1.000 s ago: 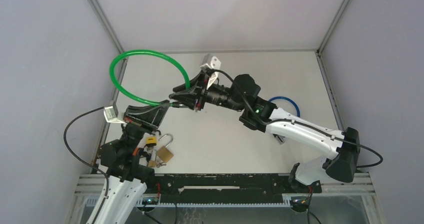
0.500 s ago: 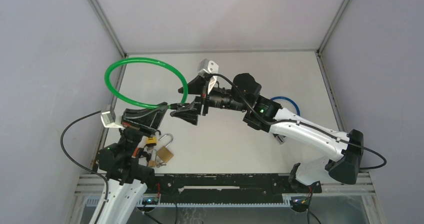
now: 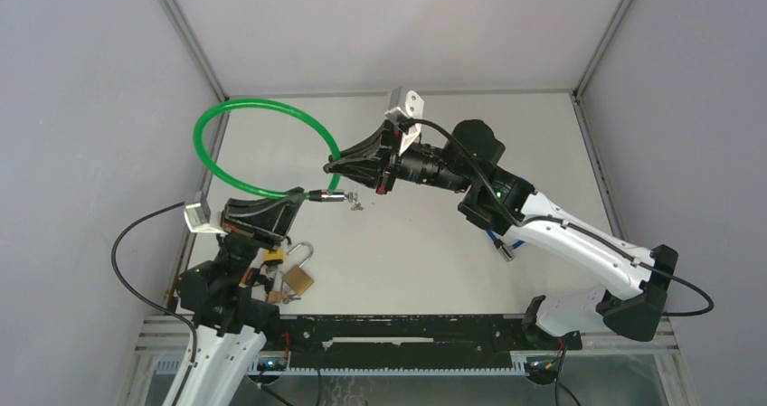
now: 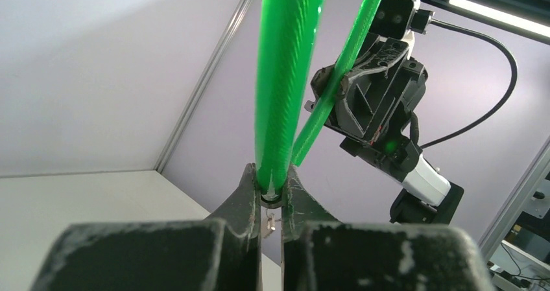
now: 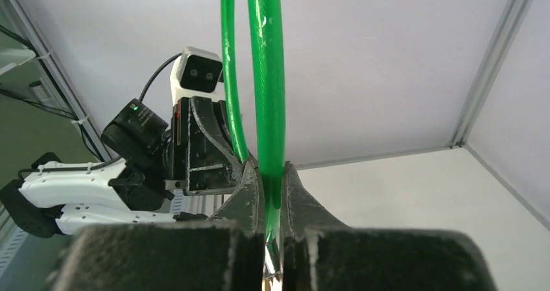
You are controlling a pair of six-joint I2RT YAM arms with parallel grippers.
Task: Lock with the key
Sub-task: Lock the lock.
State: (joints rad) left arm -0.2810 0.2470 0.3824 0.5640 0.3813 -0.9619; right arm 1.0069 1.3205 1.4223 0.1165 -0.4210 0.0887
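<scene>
Cable lock [image 3: 237, 126], green, held aloft btwn both arms: left gripper [image 3: 303, 192] closed tight on the cable just short of its metal end, right gripper [image 3: 333, 164] clamped on the cable just beyond it. We judge that's to steady it for the key [image 3: 355, 203], dangling beside left gripper's tip.

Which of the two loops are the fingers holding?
The green loop, pinched by left fingers and right fingers; the blue loop sits mostly hidden under the right arm.

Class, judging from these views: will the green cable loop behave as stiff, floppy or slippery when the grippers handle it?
The green cable loop seems springy, not floppy: it holds a round arc in mid-air between the left gripper and right gripper. Its glossy surface might slip within a pinch.
</scene>
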